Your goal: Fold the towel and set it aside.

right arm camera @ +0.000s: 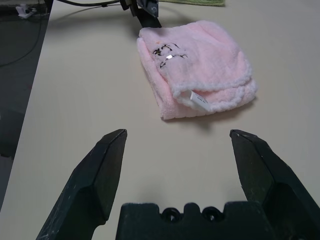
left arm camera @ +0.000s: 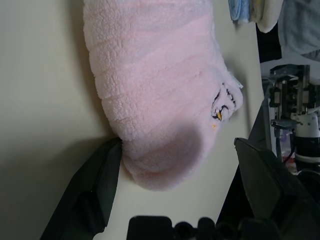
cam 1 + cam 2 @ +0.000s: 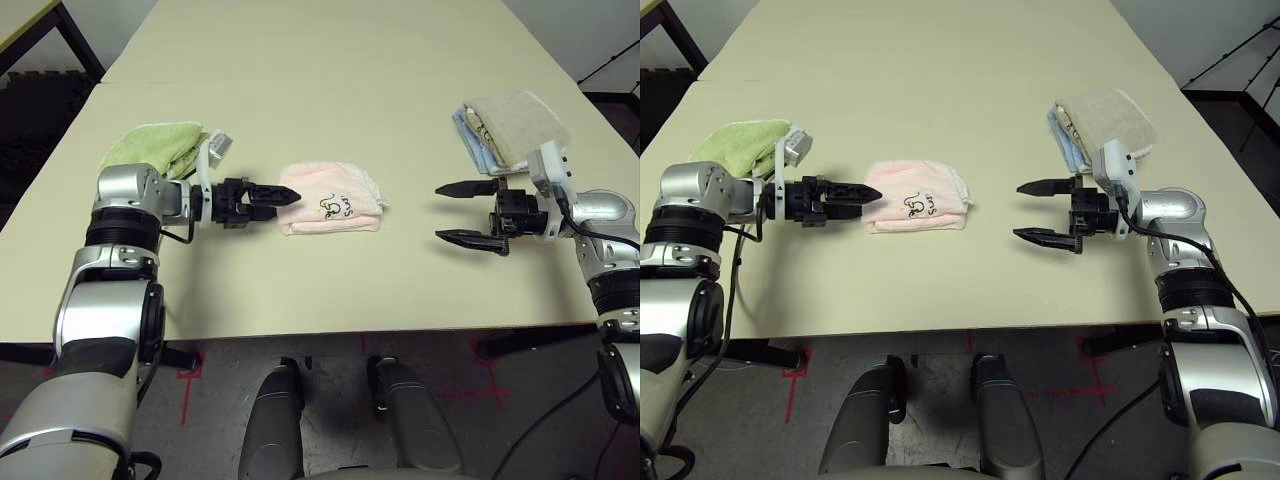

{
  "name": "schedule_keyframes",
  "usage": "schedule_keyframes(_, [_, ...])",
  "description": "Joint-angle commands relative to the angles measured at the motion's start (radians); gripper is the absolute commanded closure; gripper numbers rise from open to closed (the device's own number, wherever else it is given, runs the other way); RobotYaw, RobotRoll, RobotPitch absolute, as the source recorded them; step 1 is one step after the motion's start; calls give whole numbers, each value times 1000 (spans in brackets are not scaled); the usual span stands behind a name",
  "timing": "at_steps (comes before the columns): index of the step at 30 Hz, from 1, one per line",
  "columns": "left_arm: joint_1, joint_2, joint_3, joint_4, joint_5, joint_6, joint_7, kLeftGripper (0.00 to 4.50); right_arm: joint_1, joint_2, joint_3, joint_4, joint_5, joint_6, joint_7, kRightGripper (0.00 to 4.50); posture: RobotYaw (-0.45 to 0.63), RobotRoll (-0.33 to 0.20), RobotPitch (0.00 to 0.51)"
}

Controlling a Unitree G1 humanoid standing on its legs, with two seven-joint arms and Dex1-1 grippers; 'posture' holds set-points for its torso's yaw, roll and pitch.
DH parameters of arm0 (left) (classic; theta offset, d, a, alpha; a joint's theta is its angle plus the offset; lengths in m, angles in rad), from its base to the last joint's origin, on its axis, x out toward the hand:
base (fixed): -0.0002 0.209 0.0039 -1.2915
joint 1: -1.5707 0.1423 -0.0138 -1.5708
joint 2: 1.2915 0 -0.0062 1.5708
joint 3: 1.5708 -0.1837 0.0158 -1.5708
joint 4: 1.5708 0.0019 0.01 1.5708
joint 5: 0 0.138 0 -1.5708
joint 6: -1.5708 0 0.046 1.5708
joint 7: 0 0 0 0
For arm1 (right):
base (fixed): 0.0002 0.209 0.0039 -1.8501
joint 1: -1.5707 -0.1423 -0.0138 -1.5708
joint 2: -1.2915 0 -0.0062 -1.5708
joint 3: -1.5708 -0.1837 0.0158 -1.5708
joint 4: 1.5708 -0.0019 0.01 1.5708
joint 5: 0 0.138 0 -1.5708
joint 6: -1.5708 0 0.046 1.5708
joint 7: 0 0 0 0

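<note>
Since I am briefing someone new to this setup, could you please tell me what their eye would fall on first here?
Probably the pale pink towel, folded in the middle of the table with a small dark drawing and lettering on it. Next, the two open black grippers flanking it: the left gripper right at its edge, the right gripper standing apart from it.

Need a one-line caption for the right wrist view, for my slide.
Open right gripper facing the folded pink towel, its white tag showing on the table.
</note>
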Motion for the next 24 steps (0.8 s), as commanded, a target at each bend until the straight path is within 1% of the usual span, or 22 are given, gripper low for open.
schedule_keyframes(1, [-12, 23, -17, 44, 23, -32, -4, 0, 17, -7, 2, -18, 11, 7, 0, 35, -31, 0, 193])
schedule_keyframes(3, [-15, 29, -26, 62, 29, -50, -12, 0, 13, -6, 2, -13, 9, 5, 0, 35, -24, 0, 193])
schedule_keyframes(8, [-36, 14, -14, 123, 44, -104, 10, 0, 11, -3, 6, -12, 7, 5, 1, 35, -22, 0, 194])
schedule_keyframes(13, [-62, -45, 2, 177, 54, -142, 42, 0, 8, -3, 7, -8, 4, 4, 2, 35, -22, 0, 196])
schedule_keyframes(17, [-81, -111, 37, 214, 52, -166, 85, 0, 8, 0, 8, -11, 4, 4, -3, 35, -26, 0, 196])
schedule_keyframes(20, [-83, -137, 42, 221, 57, -169, 91, 0, 11, 0, 8, -15, 4, 4, -5, 35, -30, 0, 197])
schedule_keyframes(24, [-92, -154, 47, 232, 62, -170, 92, 0, 15, -1, 7, -18, 3, 3, -8, 35, -30, 0, 198])
